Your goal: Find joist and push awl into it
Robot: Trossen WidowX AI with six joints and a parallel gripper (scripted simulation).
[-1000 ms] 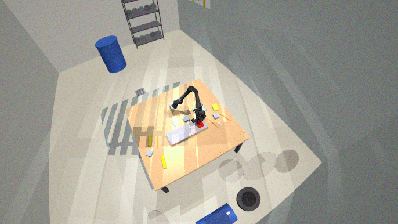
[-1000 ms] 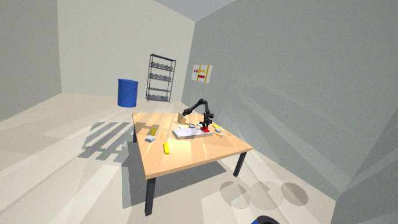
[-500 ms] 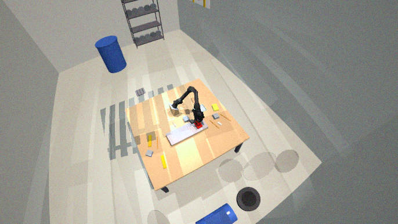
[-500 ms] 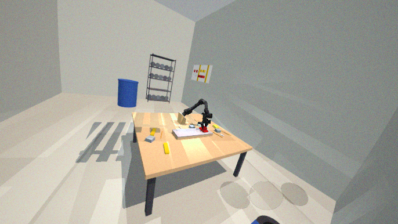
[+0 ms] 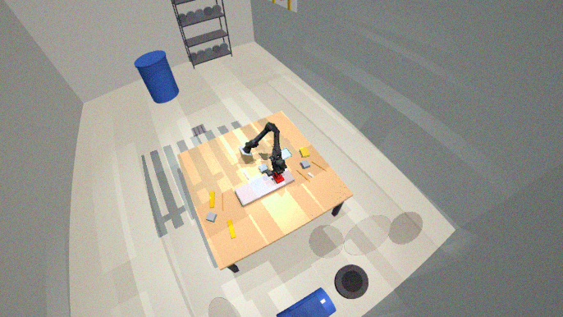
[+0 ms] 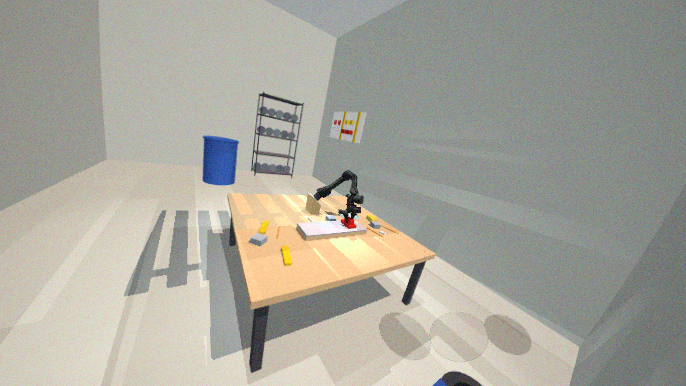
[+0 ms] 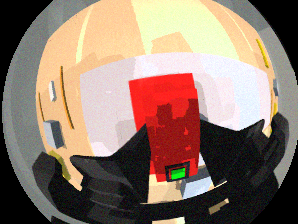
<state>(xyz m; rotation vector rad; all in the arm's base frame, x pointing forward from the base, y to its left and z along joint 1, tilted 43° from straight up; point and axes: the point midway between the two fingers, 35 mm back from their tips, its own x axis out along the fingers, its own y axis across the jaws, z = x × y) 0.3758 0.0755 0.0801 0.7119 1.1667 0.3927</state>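
My gripper (image 5: 278, 176) (image 6: 349, 220) (image 7: 169, 123) is shut on the red stud finder (image 5: 279, 178) (image 6: 349, 223) (image 7: 166, 119). It holds the stud finder flat on the pale floor panel (image 5: 252, 194) (image 6: 320, 229) (image 7: 100, 99), near the panel's right end. In the wrist view a small light (image 7: 177, 173) on the stud finder, close to my fingers, shows green. A pale blue flat tray (image 5: 286, 153) lies behind the arm. I cannot pick out the awl for certain among the small things on the table. The joist is hidden under the panel.
The wooden table (image 5: 287, 213) (image 6: 325, 270) carries yellow blocks (image 5: 304, 151) (image 5: 231, 228), grey blocks (image 5: 304, 164) (image 5: 211, 217) and thin orange sticks (image 5: 303, 176). A grey block (image 5: 263, 167) sits just behind the panel. The arm's base (image 5: 245, 151) stands behind it.
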